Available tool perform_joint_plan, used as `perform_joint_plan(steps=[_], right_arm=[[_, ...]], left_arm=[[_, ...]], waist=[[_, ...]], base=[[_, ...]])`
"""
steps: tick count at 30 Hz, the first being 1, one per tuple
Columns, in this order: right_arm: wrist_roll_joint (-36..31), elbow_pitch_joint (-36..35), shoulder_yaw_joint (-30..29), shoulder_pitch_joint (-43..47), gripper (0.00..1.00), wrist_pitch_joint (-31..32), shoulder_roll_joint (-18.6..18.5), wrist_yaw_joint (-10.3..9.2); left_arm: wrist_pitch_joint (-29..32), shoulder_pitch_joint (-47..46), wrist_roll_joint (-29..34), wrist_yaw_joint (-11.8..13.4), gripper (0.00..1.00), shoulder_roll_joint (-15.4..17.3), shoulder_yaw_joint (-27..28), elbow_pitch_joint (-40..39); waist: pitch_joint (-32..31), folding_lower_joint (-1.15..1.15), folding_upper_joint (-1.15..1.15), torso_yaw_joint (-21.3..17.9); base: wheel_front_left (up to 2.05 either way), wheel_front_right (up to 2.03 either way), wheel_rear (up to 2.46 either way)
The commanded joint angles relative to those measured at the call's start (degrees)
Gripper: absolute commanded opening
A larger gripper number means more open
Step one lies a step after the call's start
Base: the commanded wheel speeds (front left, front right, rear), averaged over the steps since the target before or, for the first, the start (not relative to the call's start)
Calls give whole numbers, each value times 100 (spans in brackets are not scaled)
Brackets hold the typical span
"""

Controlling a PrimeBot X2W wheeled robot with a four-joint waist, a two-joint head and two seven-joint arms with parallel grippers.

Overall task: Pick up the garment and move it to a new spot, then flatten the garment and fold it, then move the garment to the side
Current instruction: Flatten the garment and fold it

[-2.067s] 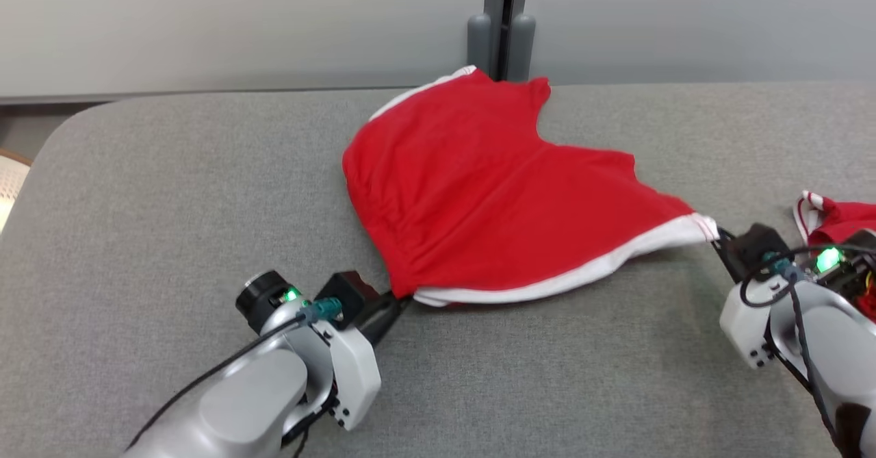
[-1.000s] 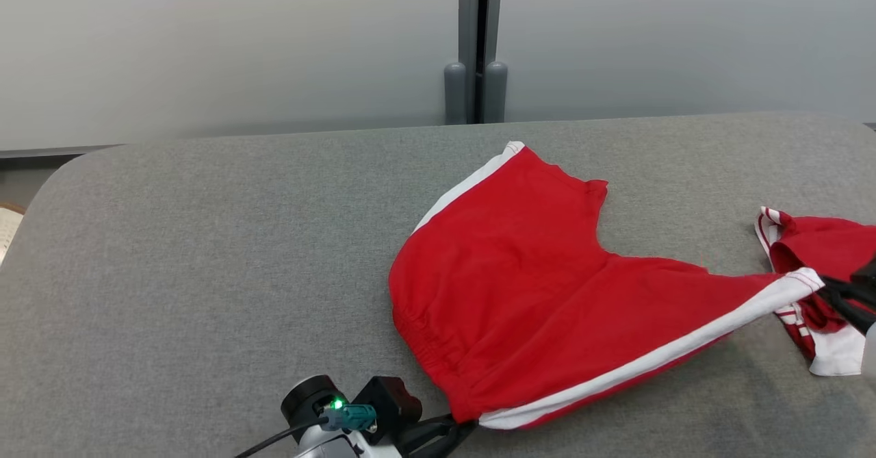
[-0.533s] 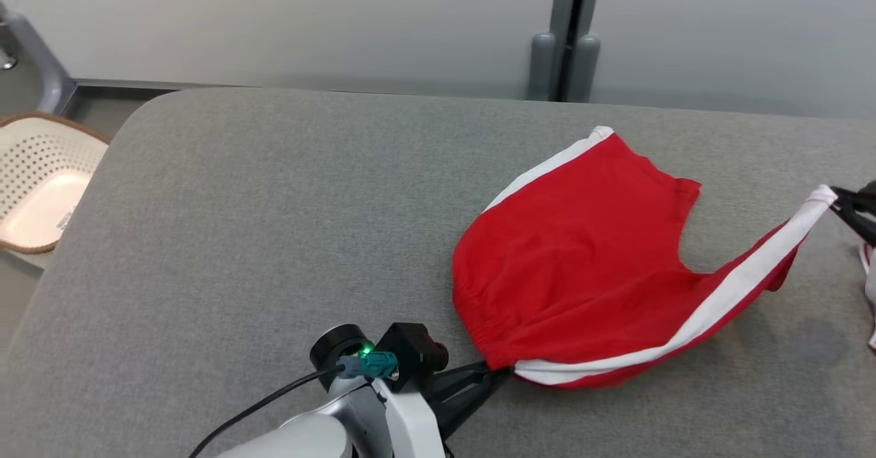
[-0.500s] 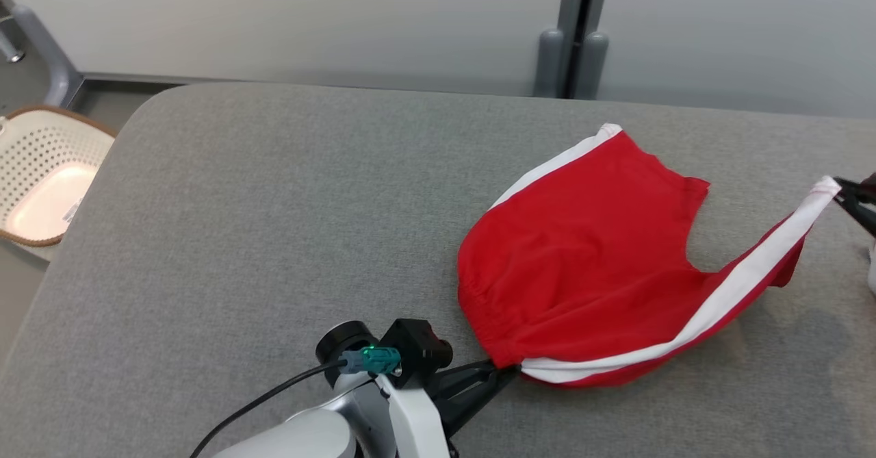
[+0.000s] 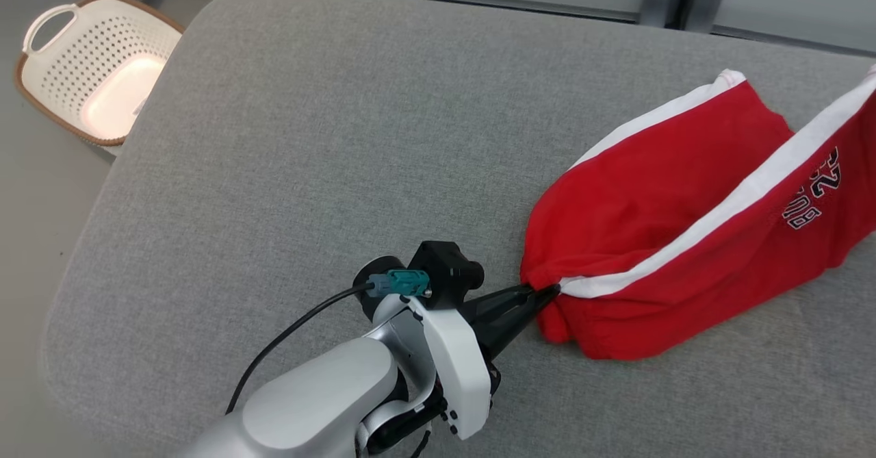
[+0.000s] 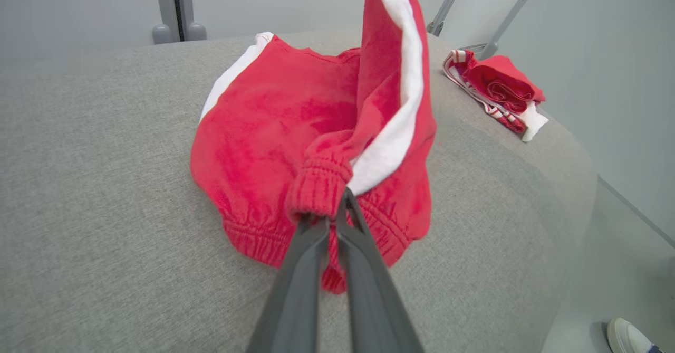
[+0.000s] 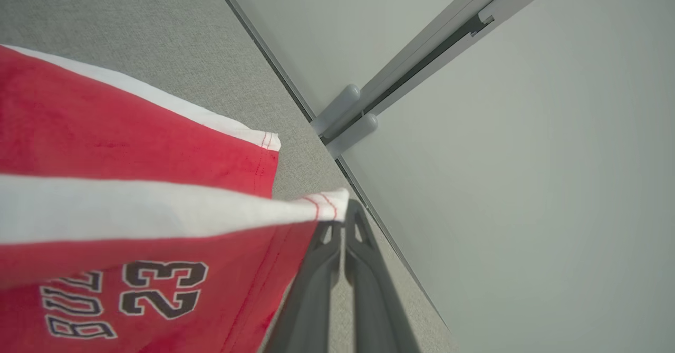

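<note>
Grey pad (image 5: 308, 136) stretches wide beside left pincer (image 5: 540, 294) clamping garment (image 5: 657, 198).

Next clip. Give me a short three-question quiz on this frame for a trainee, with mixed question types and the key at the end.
1. True or false: the left hand is shut on the elastic waistband of the red shorts.
2. What does the right hand pinch? A) the shorts' white-striped hem corner B) a drawstring C) the printed number
3. Fill in: beside the grey padded table sits a perforated white ____.
Key: 1 true; 2 A; 3 basket.
</note>
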Motion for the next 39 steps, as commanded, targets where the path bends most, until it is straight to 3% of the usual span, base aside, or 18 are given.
perform_joint_plan(steps=[1, 9, 24, 25, 26, 27, 28, 29, 30, 35, 39], right_arm=[[46, 91, 88, -163, 0, 6, 52, -13], [106, 664, 680, -1115, 0, 91, 199, -13], [12, 1099, 870, -1694, 0, 265, 316, -13], [28, 1110, 871, -1633, 0, 304, 323, -13], [87, 1129, 872, -1594, 0, 328, 332, -13], [146, 1152, 870, -1600, 27, 322, 342, -13], [192, 1196, 870, -1610, 100, 326, 357, -13], [167, 1220, 872, -1605, 100, 325, 384, -13], [141, 1247, 871, -1600, 100, 289, 410, -13], [272, 1591, 837, -1561, 100, 71, 502, -13], [687, 1963, 556, -1291, 100, -342, 787, -13]], left_arm=[[-54, -125, -25, -51, 0, -43, 33, 101], [-458, -473, -36, -170, 0, -416, 145, 719], [-951, -939, -44, -258, 0, -861, 9, 1561], [-969, -962, -44, -260, 3, -890, -15, 1615], [-991, -983, -34, -263, 23, -910, -39, 1669], [-1010, -1000, -25, -264, 39, -924, -51, 1722], [-1041, -1021, -15, -265, 56, -937, -51, 1788], [-1069, -1044, -8, -263, 87, -951, -54, 1848], [-1092, -1065, 4, -264, 100, -971, -58, 1901], [-1183, -1071, -16, -263, 100, -1038, -106, 2138], [-1286, -1003, -12, -209, 100, -1015, -34, 2364]], waist=[[239, 0, 0, 192], [740, 0, 0, 419], [1221, 0, 0, 694], [1222, 0, 0, 709], [1220, 0, 0, 722], [1223, 0, 0, 732], [1228, 0, 0, 740], [1229, 0, 0, 747], [1228, 0, 0, 751], [1158, 0, 0, 717], [991, 0, 0, 614]], base=[[0, 0, 0], [0, 0, 0], [0, 0, 0], [0, 0, 0], [0, 0, 0], [0, 0, 0], [0, 0, 0], [0, 0, 0], [0, 0, 0], [0, 0, 0], [0, 0, 0]])
